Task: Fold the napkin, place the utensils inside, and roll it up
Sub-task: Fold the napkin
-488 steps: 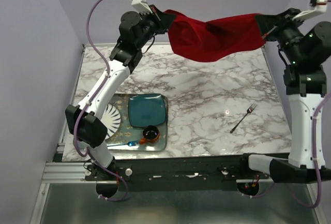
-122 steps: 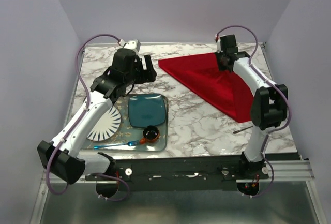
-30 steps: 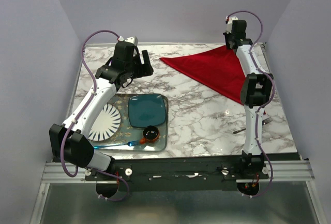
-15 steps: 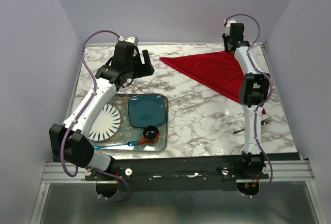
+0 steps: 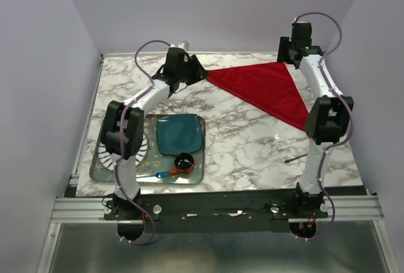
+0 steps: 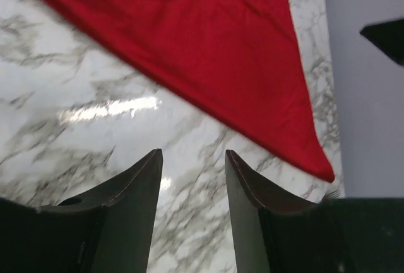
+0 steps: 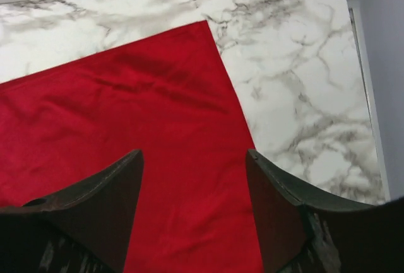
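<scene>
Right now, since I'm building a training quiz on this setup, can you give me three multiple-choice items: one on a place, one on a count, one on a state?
1. Where does the napkin lie?
A. near left corner
B. far right part of the table
C. hanging in the air

2. How many plates sit on the tray?
A. one
B. two
C. three

3. How is the right gripper?
A. open and empty
B. shut on the napkin
C. shut on a fork

Key:
1 B, the red triangle lies flat by the far right corner.
2 B, there is a teal plate and a white ribbed plate.
3 A, its jaws stand apart above the napkin.
</scene>
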Controlling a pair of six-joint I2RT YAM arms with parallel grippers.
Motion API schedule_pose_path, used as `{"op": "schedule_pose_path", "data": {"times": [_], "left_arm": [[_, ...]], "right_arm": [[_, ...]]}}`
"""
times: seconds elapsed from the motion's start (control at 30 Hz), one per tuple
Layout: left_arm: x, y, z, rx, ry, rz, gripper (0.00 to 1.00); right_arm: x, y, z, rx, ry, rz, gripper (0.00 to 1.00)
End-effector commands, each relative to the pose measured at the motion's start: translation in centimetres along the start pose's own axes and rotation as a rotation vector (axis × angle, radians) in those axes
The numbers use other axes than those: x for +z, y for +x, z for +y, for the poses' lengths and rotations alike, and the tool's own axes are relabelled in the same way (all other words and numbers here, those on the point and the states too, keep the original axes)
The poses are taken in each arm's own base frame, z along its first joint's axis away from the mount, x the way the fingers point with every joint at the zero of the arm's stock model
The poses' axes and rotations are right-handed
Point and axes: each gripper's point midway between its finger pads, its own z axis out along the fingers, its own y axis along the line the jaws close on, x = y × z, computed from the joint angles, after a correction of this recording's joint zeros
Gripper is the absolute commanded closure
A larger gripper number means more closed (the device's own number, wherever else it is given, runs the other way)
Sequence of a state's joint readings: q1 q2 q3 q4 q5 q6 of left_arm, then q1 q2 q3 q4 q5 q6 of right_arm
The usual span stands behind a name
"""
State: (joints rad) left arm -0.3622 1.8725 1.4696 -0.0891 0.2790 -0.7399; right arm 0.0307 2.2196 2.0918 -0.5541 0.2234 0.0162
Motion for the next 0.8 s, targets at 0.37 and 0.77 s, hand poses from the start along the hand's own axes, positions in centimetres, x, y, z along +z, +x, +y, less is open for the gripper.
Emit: {"op": "schedule_pose_path", "data": {"times": [0.37,0.77], "left_arm": [[15.5,-4.8,-2.6,-0.239,0.28,-0.229,0.81],[18.0,-4.4,6.2,-0.381,-0.017,-0.286,0.97]], "right_arm": [[-8.2,8.6,12.2,0.409,-0.713,0.267,0.58],[-6.3,12.6,13.8,0.435,-0.776,0.348,0.63]]}}
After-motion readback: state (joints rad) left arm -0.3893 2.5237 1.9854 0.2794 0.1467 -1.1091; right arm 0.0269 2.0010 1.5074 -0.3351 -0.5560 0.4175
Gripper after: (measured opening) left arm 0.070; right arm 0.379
